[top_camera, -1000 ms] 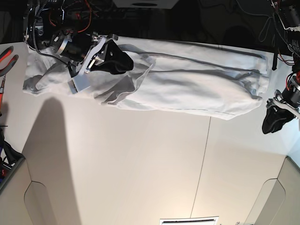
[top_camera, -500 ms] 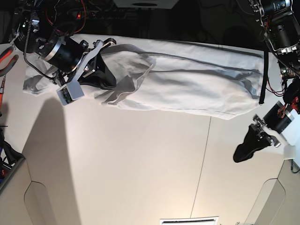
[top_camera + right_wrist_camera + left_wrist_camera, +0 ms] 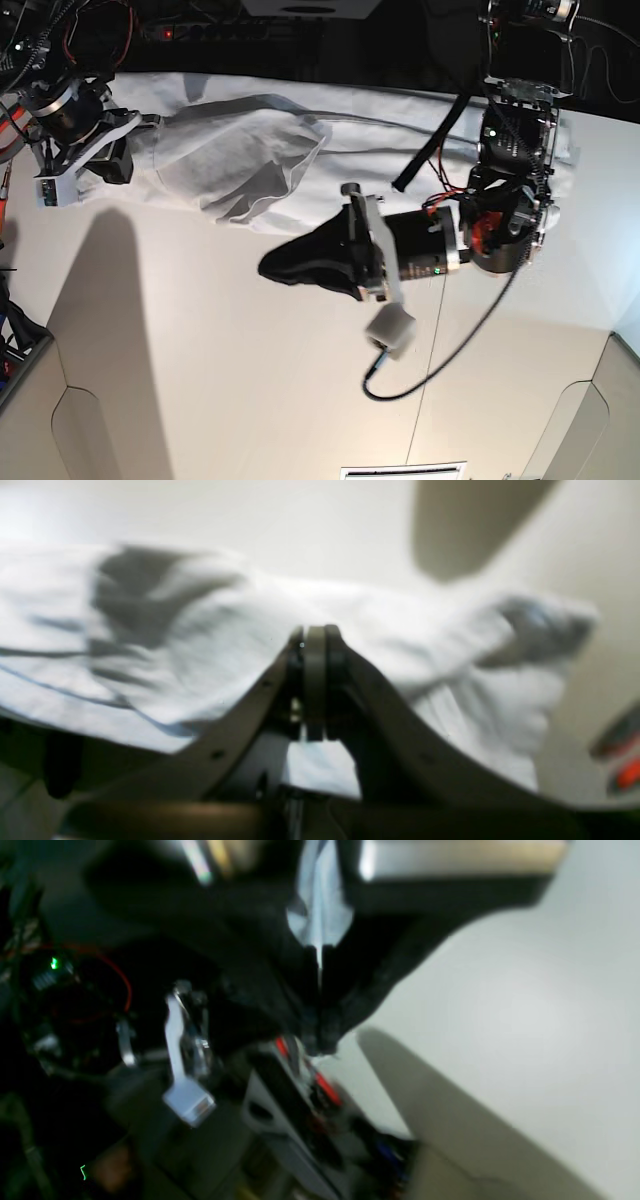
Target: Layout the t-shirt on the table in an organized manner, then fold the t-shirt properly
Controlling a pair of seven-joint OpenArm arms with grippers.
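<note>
Left tool (image 3: 275,268) now over bare table.

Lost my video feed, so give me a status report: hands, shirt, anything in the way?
Left hand shut, empty, over bare table. Right hand shut, empty, above the shirt. Shirt bunched along the far edge, not folded. Left arm crosses over it.

One t-shirt (image 3: 250,150), one table (image 3: 230,380), and two robot arms are in view.
</note>
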